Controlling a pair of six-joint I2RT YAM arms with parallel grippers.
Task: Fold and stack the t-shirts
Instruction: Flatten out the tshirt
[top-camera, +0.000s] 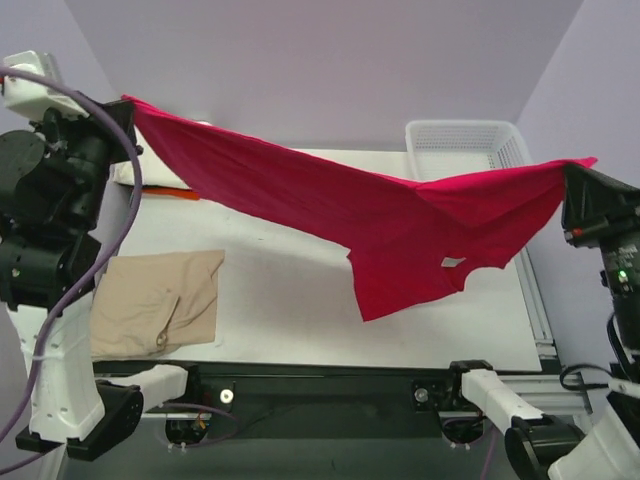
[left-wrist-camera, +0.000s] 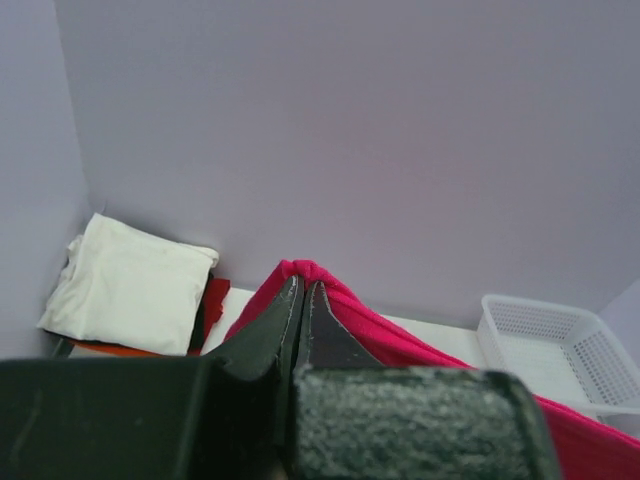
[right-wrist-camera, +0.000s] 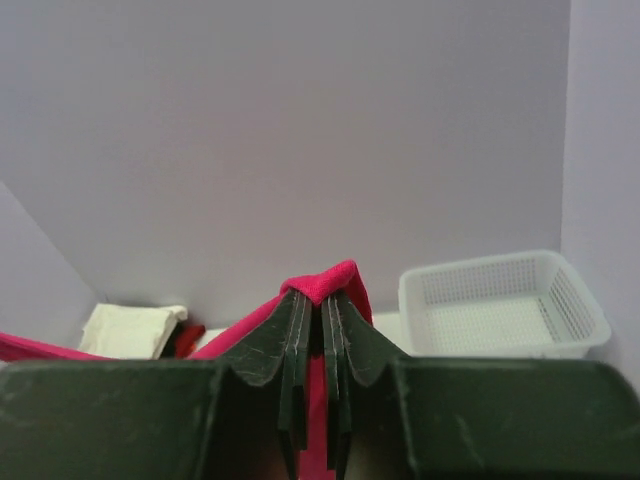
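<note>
A bright crimson t-shirt (top-camera: 380, 215) hangs stretched in the air above the table, held at both ends. My left gripper (top-camera: 128, 102) is shut on one corner of it at the upper left; in the left wrist view its tips (left-wrist-camera: 303, 284) pinch a bunched fold of the crimson cloth (left-wrist-camera: 400, 335). At the far right my right gripper (top-camera: 583, 164) is shut on the other corner, and cloth shows between its fingers (right-wrist-camera: 320, 296). The shirt's body sags toward the table's right half. A tan-beige shirt (top-camera: 160, 300) lies folded at the near left. A cream-white folded shirt (left-wrist-camera: 130, 285) rests on an orange-red one (left-wrist-camera: 213, 303) at the back left.
A white plastic lattice basket (top-camera: 465, 140) stands at the back right corner, also seen in the right wrist view (right-wrist-camera: 500, 300). Lilac walls close the table in at the back and both sides. The white tabletop (top-camera: 280, 300) shows bare under the hanging shirt.
</note>
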